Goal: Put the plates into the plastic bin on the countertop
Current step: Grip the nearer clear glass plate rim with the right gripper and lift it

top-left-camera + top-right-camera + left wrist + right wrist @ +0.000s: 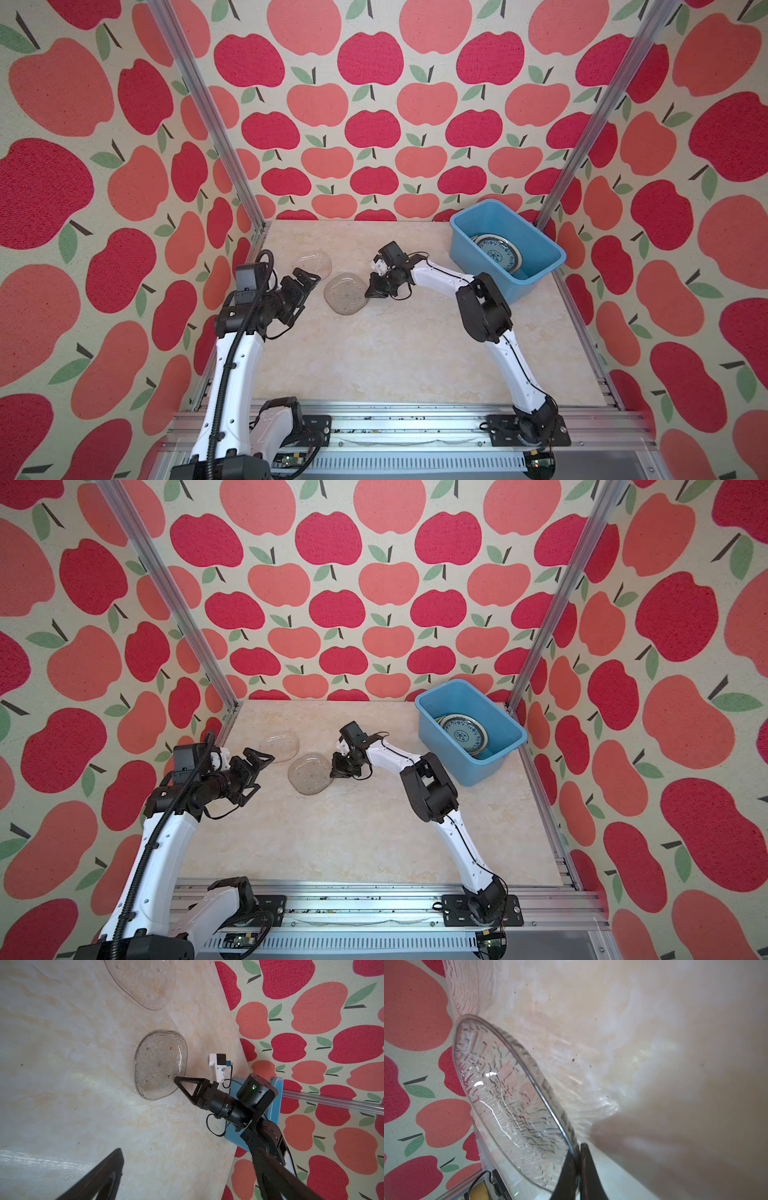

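Apple-patterned walls (374,124) enclose the beige counter (395,353), where the left gripper (305,293) hovers with jaws spread wide and empty, just beside the far clear glass plate (314,262). At centre, the right gripper (371,291) is clenched on the rim of the near clear glass plate (345,293), so the grasp step is in hand. Next move, as judged: lift without slip, carry right, and lower it into the plastic bin (511,222) over the blue-patterned plate (496,251).

The right gripper (338,769) nips a glass plate (309,774) on the countertop (353,837).
Its jaws are closed on the plate's right rim. A second glass plate (282,746) lies just behind, and the left gripper (258,773) gapes beside both. A blue-patterned plate (461,732) rests in the plastic bin (478,771).
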Robot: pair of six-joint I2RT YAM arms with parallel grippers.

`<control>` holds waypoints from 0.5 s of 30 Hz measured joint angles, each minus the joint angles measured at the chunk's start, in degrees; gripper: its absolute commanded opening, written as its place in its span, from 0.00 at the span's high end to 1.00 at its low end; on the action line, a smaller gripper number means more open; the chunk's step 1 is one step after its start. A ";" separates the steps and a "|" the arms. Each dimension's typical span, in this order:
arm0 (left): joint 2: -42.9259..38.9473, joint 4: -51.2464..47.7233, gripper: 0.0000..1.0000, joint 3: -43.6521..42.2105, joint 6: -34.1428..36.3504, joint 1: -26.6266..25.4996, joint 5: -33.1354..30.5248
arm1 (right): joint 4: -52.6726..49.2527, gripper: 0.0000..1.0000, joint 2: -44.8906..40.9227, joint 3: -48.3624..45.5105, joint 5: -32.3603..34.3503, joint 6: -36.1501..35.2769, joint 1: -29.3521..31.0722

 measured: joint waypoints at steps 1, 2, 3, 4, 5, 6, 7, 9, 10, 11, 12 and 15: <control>-0.55 -0.55 0.00 0.59 0.02 -0.11 -0.13 | -0.13 0.97 -1.62 -1.20 0.44 0.07 0.00; -1.38 -1.29 0.00 1.44 0.20 -0.33 -0.39 | -0.44 0.97 -3.74 -2.47 0.92 0.22 0.00; -2.23 -1.92 0.01 2.32 0.44 -0.68 -0.57 | -0.68 0.97 -6.03 -3.67 1.36 0.28 0.00; -2.97 -2.60 0.01 3.21 0.61 -1.16 -0.83 | -0.98 0.97 -8.28 -4.66 1.84 0.39 0.00; -3.72 -3.21 0.01 4.26 0.96 -1.92 -1.09 | -1.36 0.97 -10.99 -5.75 2.38 0.50 0.00; -4.42 -3.74 0.01 5.33 1.44 -2.99 -1.53 | -1.79 0.97 -14.21 -6.86 3.02 0.68 0.00; -4.98 -4.33 0.01 6.38 1.79 -4.24 -1.97 | -2.03 0.97 -16.81 -7.72 3.48 0.74 0.00; -5.57 -5.90 0.01 9.05 2.75 -7.91 -3.52 | -2.38 0.97 -22.84 -9.84 4.55 1.25 -0.07; -5.60 -6.49 0.01 10.36 3.23 -9.99 -4.33 | -2.54 0.97 -25.53 -10.82 4.92 1.60 -0.15; -5.49 -7.13 0.01 12.00 3.82 -12.50 -5.46 | -2.58 0.97 -28.63 -12.13 5.16 2.23 -0.37; -5.20 -7.76 0.01 13.70 4.57 -15.19 -6.73 | -2.60 0.97 -31.36 -13.53 5.33 2.86 -0.72; -3.93 -9.05 0.01 18.29 6.29 -22.99 -10.71 | -3.56 0.97 -37.90 -17.20 5.66 4.37 -2.89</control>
